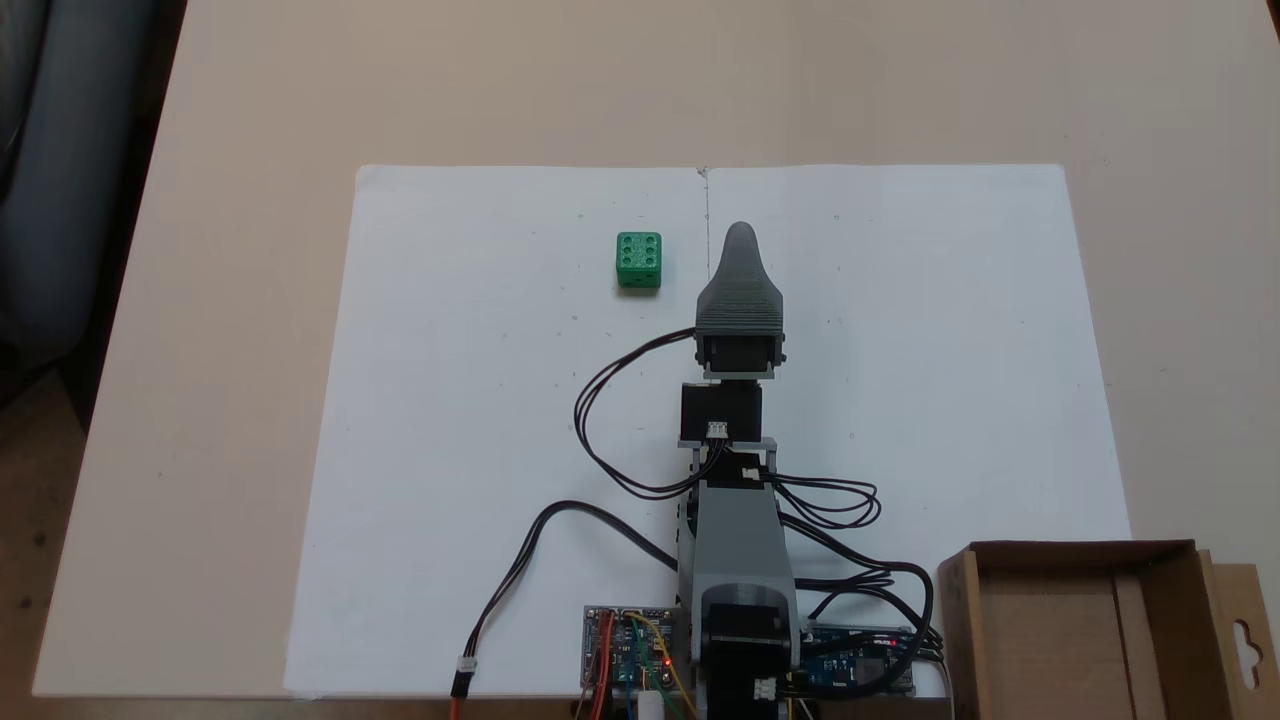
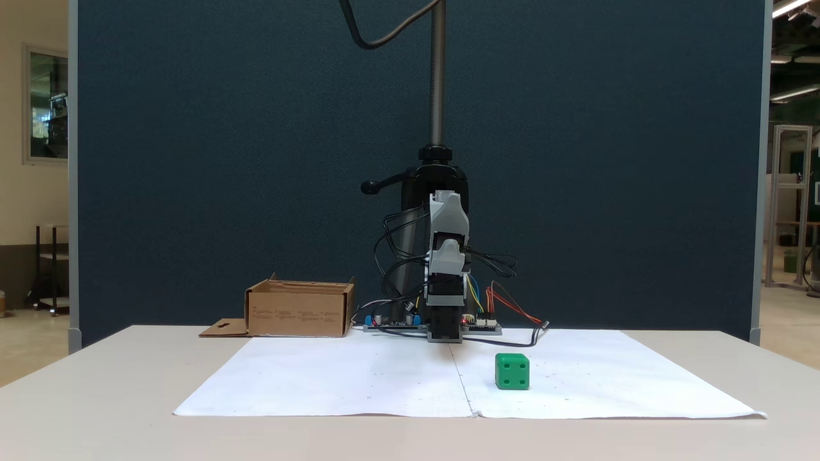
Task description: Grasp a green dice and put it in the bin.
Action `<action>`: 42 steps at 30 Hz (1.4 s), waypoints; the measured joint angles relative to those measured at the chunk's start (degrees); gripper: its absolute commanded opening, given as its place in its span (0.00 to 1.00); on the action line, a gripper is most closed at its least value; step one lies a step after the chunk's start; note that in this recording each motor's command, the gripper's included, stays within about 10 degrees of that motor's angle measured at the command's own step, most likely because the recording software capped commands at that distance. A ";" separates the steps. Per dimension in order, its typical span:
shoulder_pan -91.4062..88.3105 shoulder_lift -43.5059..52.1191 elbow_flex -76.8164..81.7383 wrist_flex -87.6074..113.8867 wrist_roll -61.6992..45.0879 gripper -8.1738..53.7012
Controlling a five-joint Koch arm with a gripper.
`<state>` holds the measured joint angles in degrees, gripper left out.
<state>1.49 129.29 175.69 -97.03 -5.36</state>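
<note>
We judge the task to be at its very start: nothing is grasped, and the whole reach, pinch, carry and drop is left to do. The green dice [image 1: 638, 261] sits flat on the white paper [image 1: 480, 400], apart from the gripper [image 1: 740, 235], to the left of its tip in the fixed view from above and to the right of the arm in the low fixed view [image 2: 512, 371]. The bin [image 1: 1085, 625] stands well apart from it, beside the arm's base, and we see nothing inside the part of it that shows. Being a cube, the dice has no long axis; its six-pip face points up, its sides run roughly square with the paper's edges, and a four-pip face looks toward the low camera. The gripper's jaws lie one behind the other, so we cannot tell whether they are parted or closed.
</note>
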 measured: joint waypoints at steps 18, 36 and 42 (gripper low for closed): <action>4.48 0.00 0.00 18.81 -0.09 0.85; 4.92 0.00 0.00 18.81 -0.09 0.85; 4.57 0.00 0.00 18.81 -0.09 0.85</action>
<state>6.06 129.29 175.69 -78.22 -5.45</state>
